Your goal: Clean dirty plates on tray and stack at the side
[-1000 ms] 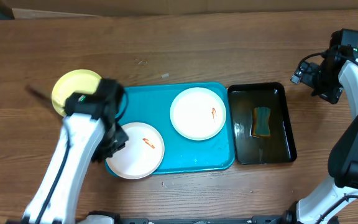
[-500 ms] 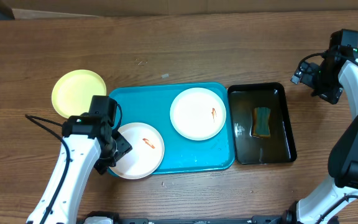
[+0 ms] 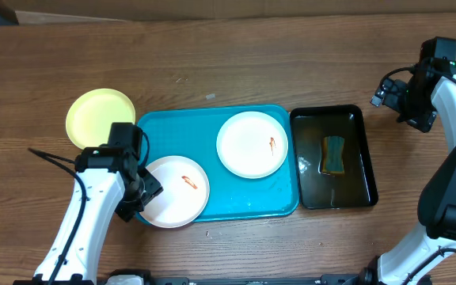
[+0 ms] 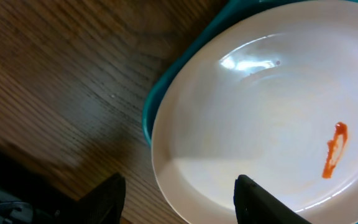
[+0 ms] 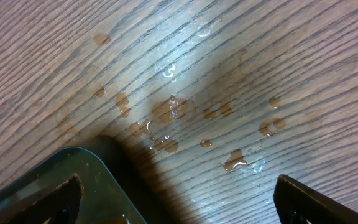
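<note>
The left pincer [image 4: 180,185] is held apart, its fingers either side of the rim of a round white plate [image 3: 172,191] marked with a red-orange smear [image 4: 335,149]. This plate overhangs the front left corner of the large flat turquoise plastic tray [image 3: 184,131]. A second smeared white plate [image 3: 252,144] is laid on the tray. A yellow-green plate [image 3: 100,117] is set on the wooden tabletop [image 3: 212,55] just beside it. The right pincer [image 5: 178,183] is spread wide above wet tabletop, near a black rectangular tub [image 3: 294,158].
</note>
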### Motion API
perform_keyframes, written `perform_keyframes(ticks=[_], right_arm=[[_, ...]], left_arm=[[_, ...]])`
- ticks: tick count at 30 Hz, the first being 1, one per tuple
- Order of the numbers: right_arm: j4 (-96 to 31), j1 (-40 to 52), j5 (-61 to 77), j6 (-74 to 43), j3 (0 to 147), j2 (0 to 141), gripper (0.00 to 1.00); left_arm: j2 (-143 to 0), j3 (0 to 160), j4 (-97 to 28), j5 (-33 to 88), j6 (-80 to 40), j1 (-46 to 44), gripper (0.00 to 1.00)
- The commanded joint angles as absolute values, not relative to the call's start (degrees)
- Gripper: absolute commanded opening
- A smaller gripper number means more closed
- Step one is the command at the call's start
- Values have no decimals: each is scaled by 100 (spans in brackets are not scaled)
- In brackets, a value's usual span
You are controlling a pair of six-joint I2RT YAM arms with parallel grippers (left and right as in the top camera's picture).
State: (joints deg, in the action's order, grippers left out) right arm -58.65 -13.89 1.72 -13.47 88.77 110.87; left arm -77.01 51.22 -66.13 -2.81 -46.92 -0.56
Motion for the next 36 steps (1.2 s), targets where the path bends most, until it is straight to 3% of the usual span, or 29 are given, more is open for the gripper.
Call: perform_keyframes(ticks=[1, 13, 22, 29, 36], right_arm=[[-5852, -1413, 209, -1352, 8986, 11037, 100], [-5852, -1413, 209, -1352, 8986, 11037, 100], [-5852, -1413, 209, -1352, 8986, 11037, 100], [-5852, -1413, 209, -1352, 8986, 11037, 100], [-5852, -1413, 209, -1352, 8986, 11037, 100]], left_arm=[[-7723, 4976, -6606, -346, -4491, 106, 57], [-7714, 4823, -6445, -379, -4213, 438, 59], [-7719, 3975, -5299, -95, -4023, 438, 50], [-7719, 3662, -4727, 110, -4023, 438, 34], [-7719, 3568, -4198, 115, -4027, 438, 4]])
